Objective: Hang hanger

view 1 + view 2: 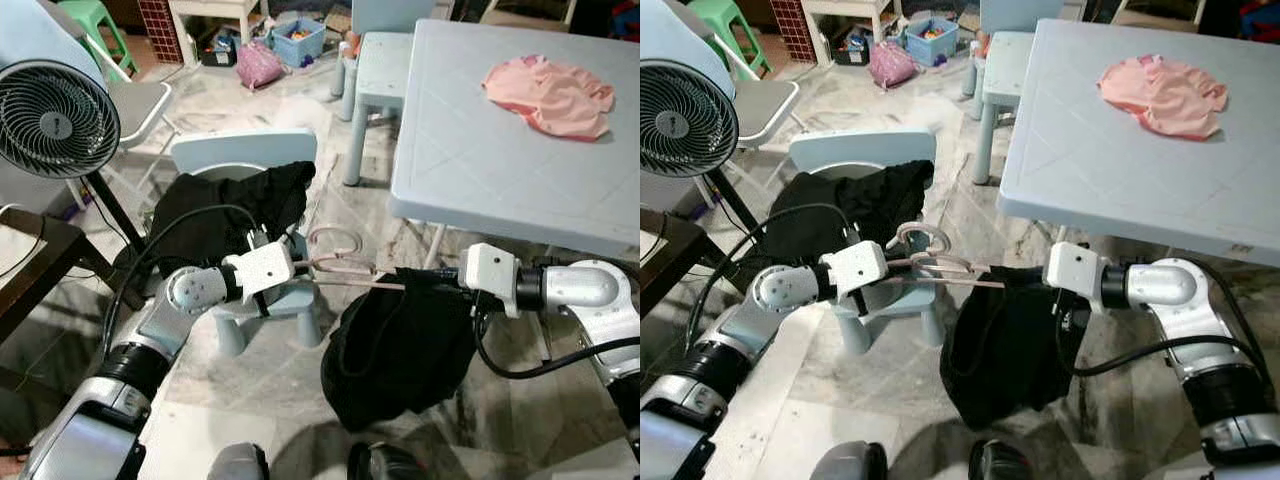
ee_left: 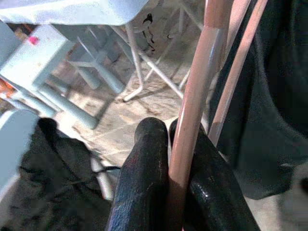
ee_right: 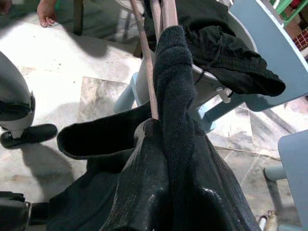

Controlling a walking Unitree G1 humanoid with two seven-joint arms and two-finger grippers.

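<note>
1. Table [image 1: 480,150]: pale blue, at my right front; a pink cloth [image 1: 552,95] lies crumpled on its far part.
2. Fan [image 1: 52,115]: round black grille, at my far left.
3. Small blue chair [image 1: 245,160]: straight ahead of me on the marble floor [image 1: 270,370], with a black garment [image 1: 225,215] heaped over its seat and back.
4. Blue stool [image 1: 378,70]: just beside the table's far left edge.
5. Dark garment [image 1: 400,350]: draped over the hanger and hanging low between my two arms, in front of the chair.
6. Hanger [image 1: 940,268]: pinkish, with thin bars, held roughly level between my grippers just in front of the chair; its hook end curls near the left one.
7. Left gripper [image 2: 180,144]: jaws pinched narrow on a hanger bar, which runs out between the two black fingers [image 2: 144,183].
8. Right gripper [image 3: 166,130]: jaws clamped on the bunched dark garment where it wraps the hanger's other end.
9. A person's bare foot [image 3: 47,12]: on the floor beyond the chair, seen from my right wrist.
</note>
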